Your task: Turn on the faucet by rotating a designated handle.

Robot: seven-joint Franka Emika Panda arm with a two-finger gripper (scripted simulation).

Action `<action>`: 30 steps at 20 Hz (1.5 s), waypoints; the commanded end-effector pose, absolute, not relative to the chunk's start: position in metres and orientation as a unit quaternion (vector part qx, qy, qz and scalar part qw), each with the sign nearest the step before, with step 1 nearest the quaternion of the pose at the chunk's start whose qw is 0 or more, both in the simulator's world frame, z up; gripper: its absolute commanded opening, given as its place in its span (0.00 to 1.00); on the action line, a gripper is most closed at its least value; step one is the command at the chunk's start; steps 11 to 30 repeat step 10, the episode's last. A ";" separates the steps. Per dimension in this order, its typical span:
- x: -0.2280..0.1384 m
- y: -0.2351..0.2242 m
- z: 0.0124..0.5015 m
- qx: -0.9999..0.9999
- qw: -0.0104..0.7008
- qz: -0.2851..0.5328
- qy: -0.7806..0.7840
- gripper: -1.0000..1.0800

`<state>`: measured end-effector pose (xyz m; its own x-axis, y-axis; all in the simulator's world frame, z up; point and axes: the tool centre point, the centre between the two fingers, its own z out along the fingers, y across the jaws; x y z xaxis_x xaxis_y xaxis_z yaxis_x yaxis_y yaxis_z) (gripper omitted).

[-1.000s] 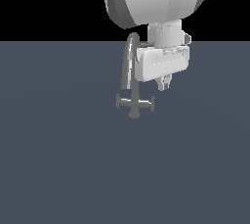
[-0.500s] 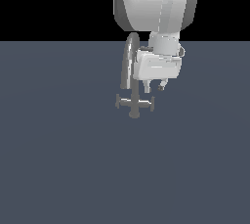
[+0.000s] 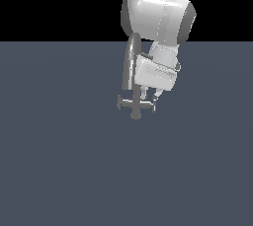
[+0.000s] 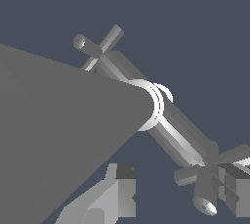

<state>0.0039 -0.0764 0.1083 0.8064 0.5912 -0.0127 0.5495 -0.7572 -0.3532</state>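
Observation:
The faucet (image 3: 135, 104) is a small grey tap on the dark floor, with a tall arched spout (image 3: 129, 62) and a horizontal crossbar. My white gripper (image 3: 150, 96) hangs just above the crossbar's end on the exterior view's right (image 3: 153, 104), fingers pointing down. It is open. In the wrist view the fingers (image 4: 119, 196) stand wide apart, and a disc-tipped handle end (image 4: 204, 205) lies between them, close to the other finger (image 4: 238, 190). I cannot tell whether a finger touches the handle. A big grey shape (image 4: 58, 135) hides much of the wrist view.
The arm's large white links (image 3: 158, 20) rise behind and above the faucet. Flat dark grey floor (image 3: 64, 161) lies all around it, with no other objects in view.
The gripper has come down and shifted towards the exterior view's left, closer to the crossbar's end. The faucet has not visibly moved.

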 end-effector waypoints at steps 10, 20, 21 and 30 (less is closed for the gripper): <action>-0.027 -0.048 0.099 -0.922 0.321 0.148 -0.159 0.82; -0.027 -0.048 0.099 -0.922 0.321 0.148 -0.159 0.82; -0.027 -0.048 0.099 -0.922 0.321 0.148 -0.159 0.82; -0.027 -0.048 0.099 -0.922 0.321 0.148 -0.159 0.82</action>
